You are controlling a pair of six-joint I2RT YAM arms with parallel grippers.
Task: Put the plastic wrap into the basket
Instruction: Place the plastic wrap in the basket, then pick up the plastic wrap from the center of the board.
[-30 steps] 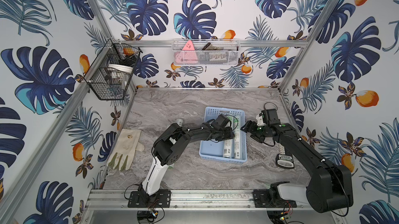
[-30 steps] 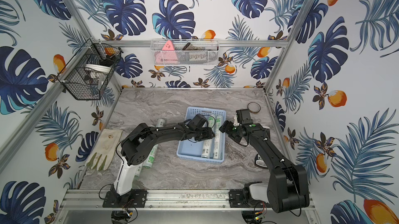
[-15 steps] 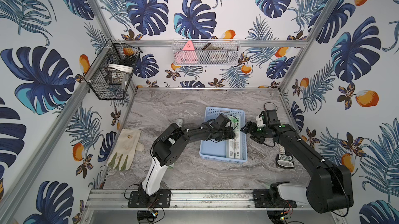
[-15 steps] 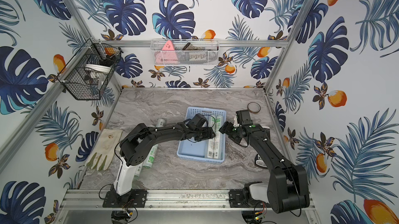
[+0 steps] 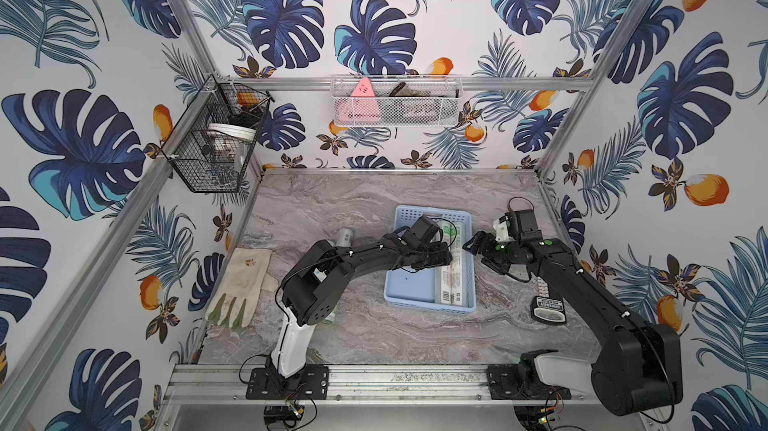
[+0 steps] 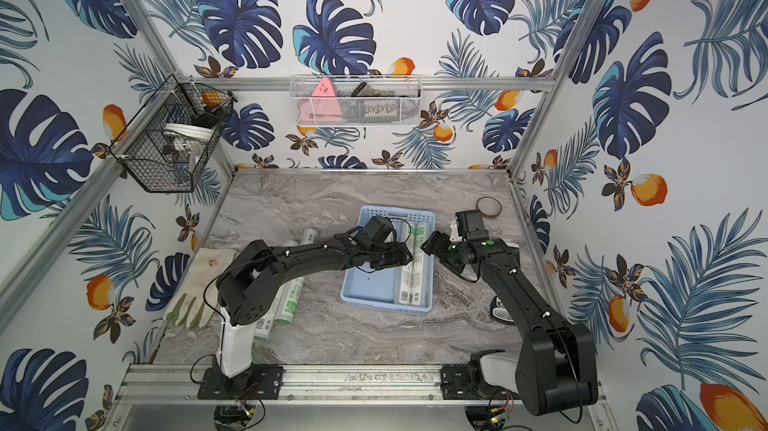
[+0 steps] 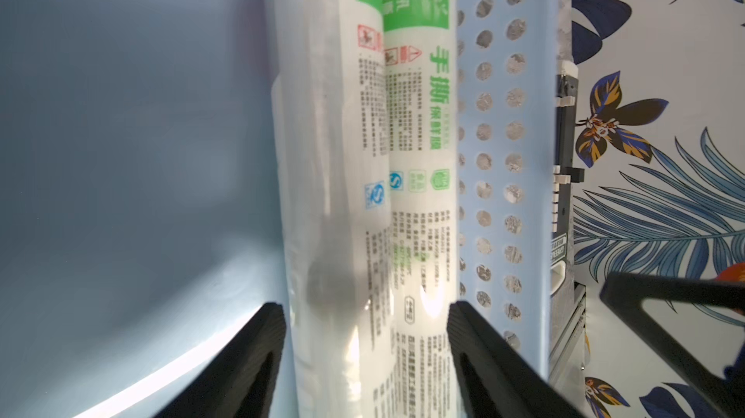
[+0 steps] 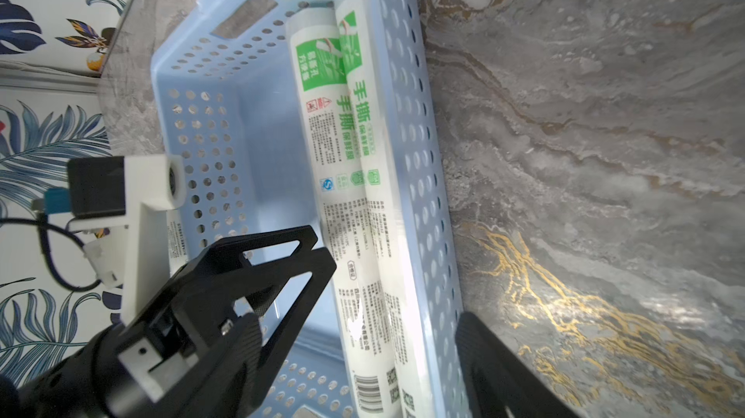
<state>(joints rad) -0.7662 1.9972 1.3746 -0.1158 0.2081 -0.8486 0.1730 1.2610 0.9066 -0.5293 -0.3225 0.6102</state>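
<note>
The light-blue basket (image 5: 409,287) (image 6: 370,283) sits mid-table. Two plastic wrap rolls (image 5: 451,283) (image 6: 411,279) lie side by side along its right wall (image 7: 496,113), seen close up in the right wrist view (image 8: 342,154). My left gripper (image 5: 442,256) (image 7: 365,307) is down inside the basket. Its jaws are open and straddle both rolls without clamping them. My right gripper (image 5: 473,248) (image 8: 358,323) hangs open over the basket's right wall, holding nothing. Two more rolls (image 6: 291,296) lie on the table to the left, partly hidden under my left arm.
A worn glove (image 5: 241,283) lies at the table's left edge. A black labelled device (image 5: 548,308) rests right of the basket, and a tape ring (image 6: 488,206) sits at the back right. A black wire basket (image 5: 216,142) and a white mesh basket (image 5: 395,102) hang on the walls.
My left gripper's jaws have spread apart, letting go of the roll, which now lies in the basket. The right arm has not moved.
</note>
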